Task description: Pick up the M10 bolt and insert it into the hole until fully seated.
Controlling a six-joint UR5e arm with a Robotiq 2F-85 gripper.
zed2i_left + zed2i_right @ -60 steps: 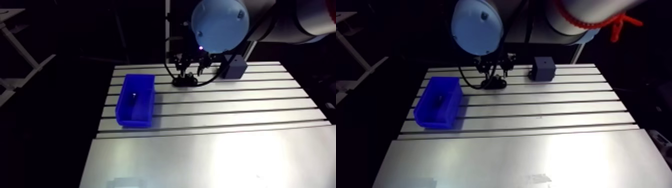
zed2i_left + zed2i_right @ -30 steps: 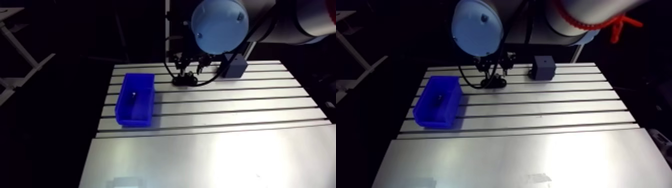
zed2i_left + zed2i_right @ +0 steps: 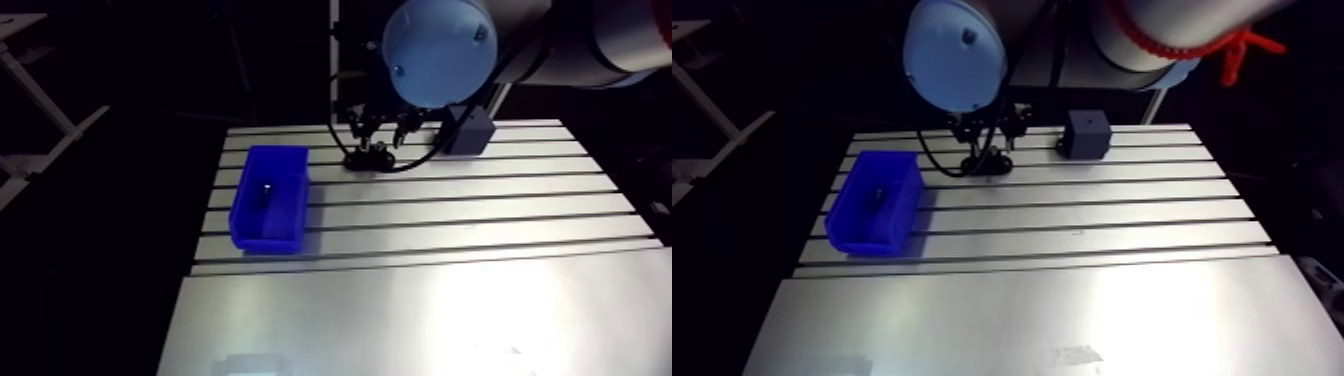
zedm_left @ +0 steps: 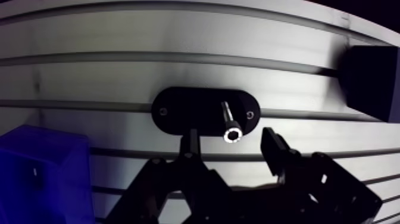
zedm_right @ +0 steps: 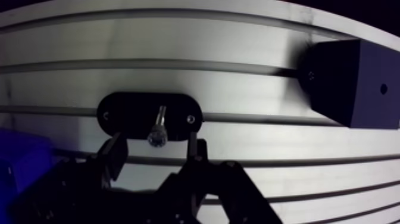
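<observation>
The M10 bolt [image 4: 231, 130] stood in the black oval plate [image 4: 184, 110], part of its shank showing. The gripper [image 4: 230, 138] hung above that plate, fingers apart either side of the bolt's head, clear of it

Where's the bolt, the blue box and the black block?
bolt [image 4: 233, 133], wrist view, its shiny head.
blue box [image 3: 265, 241], arm view, its front wall.
black block [image 5: 348, 83], wrist view, its side face.
</observation>
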